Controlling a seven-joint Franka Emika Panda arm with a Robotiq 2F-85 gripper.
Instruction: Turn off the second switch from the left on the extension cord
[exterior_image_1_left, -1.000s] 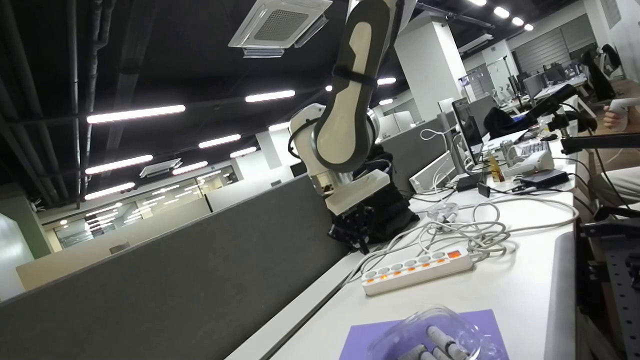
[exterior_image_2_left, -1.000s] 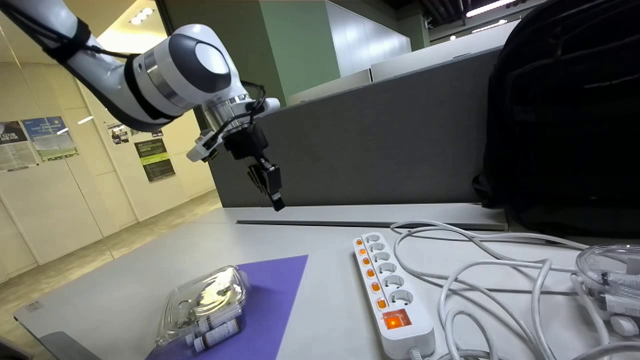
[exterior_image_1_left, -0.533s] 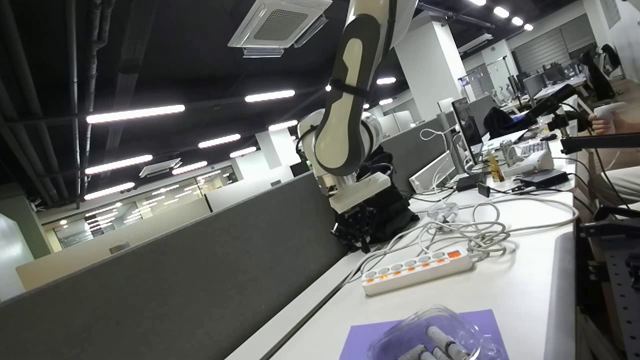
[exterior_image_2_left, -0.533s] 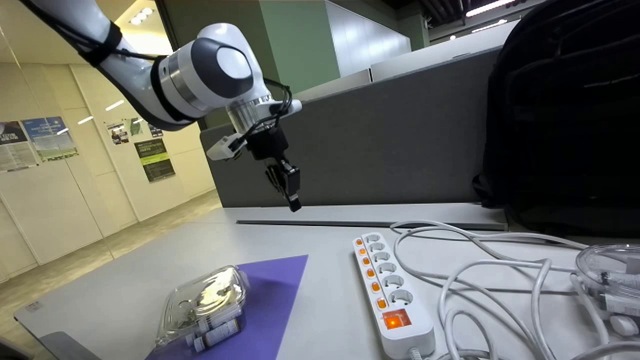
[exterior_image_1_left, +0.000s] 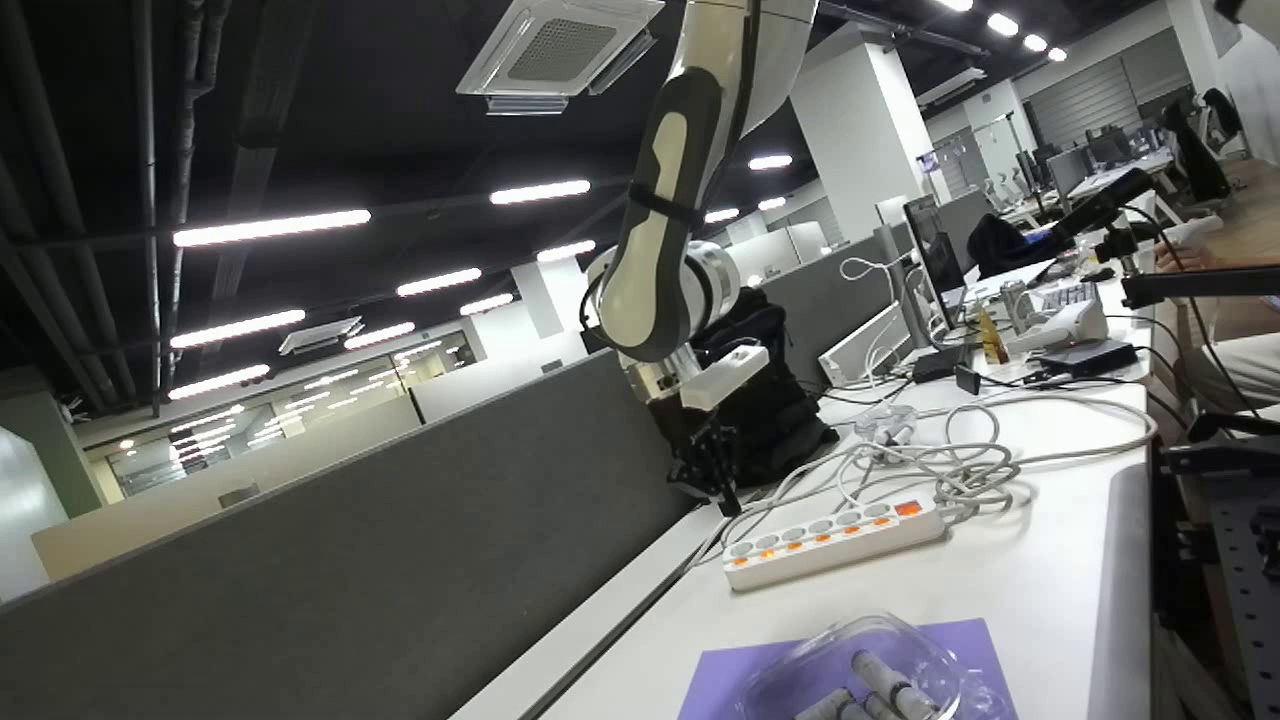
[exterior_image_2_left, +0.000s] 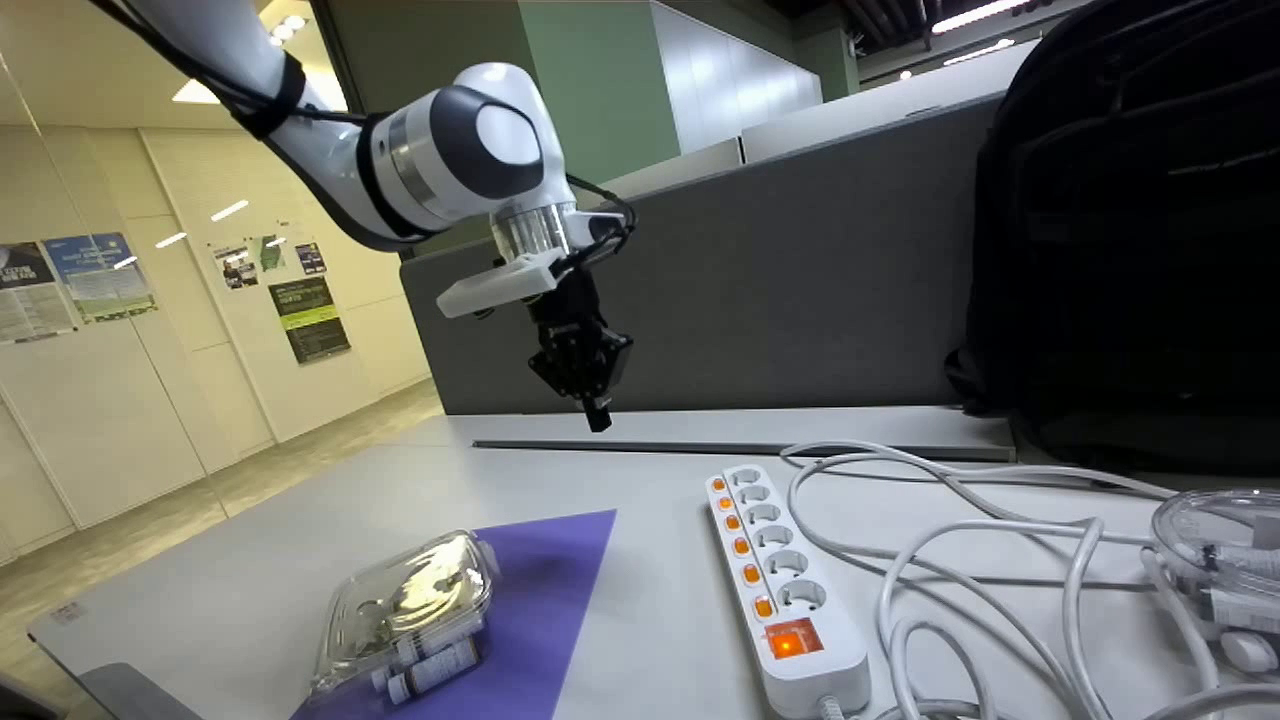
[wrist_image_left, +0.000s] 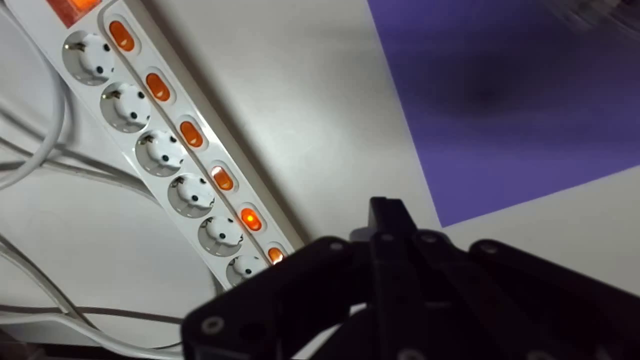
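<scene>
The extension cord is a long white power strip with a row of sockets and orange switches. It lies on the white table in both exterior views (exterior_image_1_left: 840, 548) (exterior_image_2_left: 760, 560) and in the wrist view (wrist_image_left: 165, 135). The second switch from the strip's cable-free end (wrist_image_left: 251, 219) glows bright orange; it also shows in an exterior view (exterior_image_1_left: 768, 553). The end switch (wrist_image_left: 275, 255) is partly hidden by my gripper's linkage. My gripper (wrist_image_left: 392, 202) is shut and empty, fingertips together, above the table between strip and purple sheet. It is also in both exterior views (exterior_image_1_left: 730, 505) (exterior_image_2_left: 598, 420), apart from the strip.
The purple sheet (exterior_image_2_left: 560, 580) lies beside the strip with a clear plastic container (exterior_image_2_left: 410, 610) of small tubes on it. White cables (exterior_image_2_left: 960, 540) loop on the strip's socket side. A grey partition (exterior_image_2_left: 780, 290) and a black backpack (exterior_image_2_left: 1130, 250) stand behind.
The arm has moved right in the exterior view beside the purple sheet, toward the strip. The wrist has turned, and the fingertips are slightly lower. The strip and sheet have not moved.
</scene>
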